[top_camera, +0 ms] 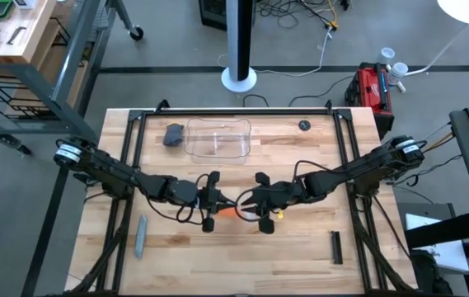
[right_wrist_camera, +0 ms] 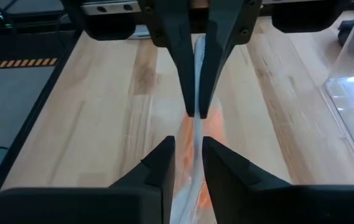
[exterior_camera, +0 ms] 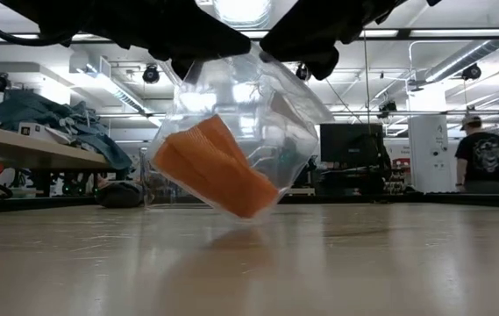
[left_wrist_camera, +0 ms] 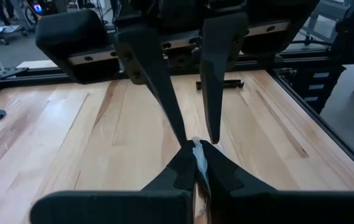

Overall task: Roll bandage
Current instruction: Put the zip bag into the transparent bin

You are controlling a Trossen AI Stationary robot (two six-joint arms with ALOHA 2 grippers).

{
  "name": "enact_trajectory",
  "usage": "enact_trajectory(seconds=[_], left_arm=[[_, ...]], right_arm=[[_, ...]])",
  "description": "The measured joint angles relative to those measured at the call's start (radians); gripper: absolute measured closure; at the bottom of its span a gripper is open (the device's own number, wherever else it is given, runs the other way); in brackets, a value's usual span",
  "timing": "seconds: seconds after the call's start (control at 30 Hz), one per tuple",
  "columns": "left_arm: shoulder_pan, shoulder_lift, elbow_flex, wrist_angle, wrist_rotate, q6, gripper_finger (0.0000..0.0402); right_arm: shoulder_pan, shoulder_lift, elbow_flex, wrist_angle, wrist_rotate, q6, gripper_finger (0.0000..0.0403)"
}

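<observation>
The orange bandage (exterior_camera: 214,167) sits folded inside a clear plastic wrapper (exterior_camera: 271,105), tilted and hanging above the table's middle. My two grippers meet tip to tip over it. My left gripper (left_wrist_camera: 195,163) is shut on the wrapper's top. My right gripper (right_wrist_camera: 189,149) faces it with the plastic (right_wrist_camera: 195,74) running between its fingers, which stand a narrow gap apart. In the high view only a bit of the bandage (top_camera: 232,211) shows, between the left gripper (top_camera: 218,200) and the right gripper (top_camera: 246,203). My left gripper pinches the wrapper's bunched upper edge (left_wrist_camera: 196,152) between its two fingers, coming nearly level from the table's left. The wrapper hangs below it, clear of the table. My right gripper has the same upper edge (right_wrist_camera: 190,140) between its fingers, slanting down from the table's right. The plastic fills only part of the gap, and where the pads meet it is hidden.
A clear plastic tub (top_camera: 218,139) and a dark grey lump (top_camera: 172,134) stand at the far side. A grey stick (top_camera: 141,235) lies near left, a black bar (top_camera: 336,247) near right. A person (exterior_camera: 486,158) stands in the room beyond.
</observation>
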Motion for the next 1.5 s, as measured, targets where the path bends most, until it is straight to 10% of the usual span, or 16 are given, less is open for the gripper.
enact_trajectory(seconds=[0.3,0.6,1.13,1.37,1.5], left_arm=[[0.000,0.000,0.000,0.008,0.000,0.001,0.0401],[0.000,0.000,0.000,0.017,0.000,0.013,0.0401],[0.000,0.000,0.000,0.023,0.020,0.038,0.0401],[0.000,0.000,-0.005,0.023,0.020,0.037,0.0401],[0.000,0.000,-0.007,0.026,0.020,0.037,0.0401]], right_arm=[[-0.002,0.000,0.000,-0.007,0.026,-0.045,0.0392],[-0.002,0.000,0.000,-0.074,0.017,0.009,0.0346],[0.008,-0.001,0.000,-0.174,-0.017,0.058,0.0394],[0.009,-0.001,-0.014,-0.193,-0.037,0.114,0.0342],[0.010,-0.001,-0.044,-0.183,-0.060,0.145,0.0385]])
